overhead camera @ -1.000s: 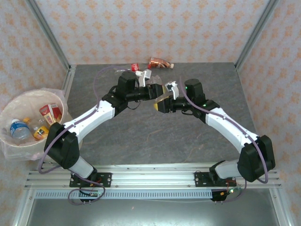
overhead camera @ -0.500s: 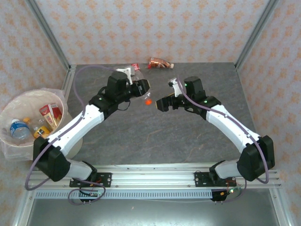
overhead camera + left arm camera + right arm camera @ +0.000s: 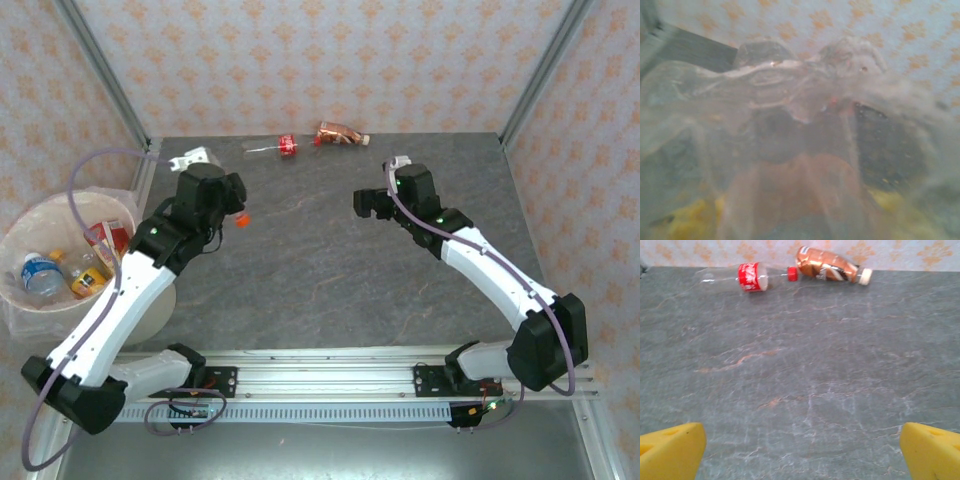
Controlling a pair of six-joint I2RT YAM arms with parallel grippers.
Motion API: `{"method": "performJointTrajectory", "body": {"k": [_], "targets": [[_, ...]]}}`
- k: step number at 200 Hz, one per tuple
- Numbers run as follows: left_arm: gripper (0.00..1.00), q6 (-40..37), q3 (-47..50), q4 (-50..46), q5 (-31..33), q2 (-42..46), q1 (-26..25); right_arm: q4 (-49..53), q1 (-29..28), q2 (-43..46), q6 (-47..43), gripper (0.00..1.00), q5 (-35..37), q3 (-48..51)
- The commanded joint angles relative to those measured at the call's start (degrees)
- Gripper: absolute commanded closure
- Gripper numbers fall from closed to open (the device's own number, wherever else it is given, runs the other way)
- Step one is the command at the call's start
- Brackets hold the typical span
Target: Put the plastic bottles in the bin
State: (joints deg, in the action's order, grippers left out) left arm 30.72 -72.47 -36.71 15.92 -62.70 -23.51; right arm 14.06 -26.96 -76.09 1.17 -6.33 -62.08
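Observation:
My left gripper point(image 3: 228, 206) is shut on a clear crushed bottle with an orange cap point(image 3: 240, 218), held above the table's left part, to the right of the bin. In the left wrist view that bottle point(image 3: 790, 100) is blurred and covers the fingers. The pink-beige bin point(image 3: 22, 225), lined with a clear bag, stands at the left and holds several bottles point(image 3: 40, 272). A clear bottle with a red label point(image 3: 275, 148) point(image 3: 747, 277) and a crushed brown bottle point(image 3: 340, 133) point(image 3: 830, 265) lie at the back edge. My right gripper point(image 3: 365, 203) point(image 3: 800, 450) is open over bare table.
The grey stone table point(image 3: 330, 270) is walled by patterned panels with metal posts at the back corners. The bin sits off the table's left edge. The arm bases stand on a rail point(image 3: 320, 380) at the near edge.
The left arm has swung left toward the bin with the orange-capped bottle, away from the right gripper. The right gripper has drawn back and turned toward the back of the table.

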Motion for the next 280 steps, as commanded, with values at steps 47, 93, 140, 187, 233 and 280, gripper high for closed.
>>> {"method": "performJointTrajectory", "body": {"k": [47,93,140,187,233,280], "targets": [[0.61,-8.75,-5.02,-13.9,24.29,8.02,11.49,-1.72,-0.2,-0.77,2.95,0.01,6.61,-0.14],[0.61,-7.52,-1.65,-7.9,6.1,13.91,30.36,-1.66,-0.2,-2.11,3.88,0.01,6.46,-1.26],[0.61,-1.61,0.98,-0.38,-11.48,14.45,38.31,-0.54,-0.24,-2.87,4.98,0.01,6.72,-1.93],[0.6,-0.52,-1.8,-1.08,-6.28,14.31,41.37,0.61,-0.2,-2.98,4.82,0.01,7.56,-2.21],[0.6,-1.61,-3.32,-0.51,4.49,13.67,45.54,0.83,-0.2,-4.15,5.11,0.01,7.1,-3.33],[0.62,8.87,2.06,4.42,-7.09,13.1,60.31,1.62,-0.22,-5.54,5.38,0.01,6.49,-4.93]]}}
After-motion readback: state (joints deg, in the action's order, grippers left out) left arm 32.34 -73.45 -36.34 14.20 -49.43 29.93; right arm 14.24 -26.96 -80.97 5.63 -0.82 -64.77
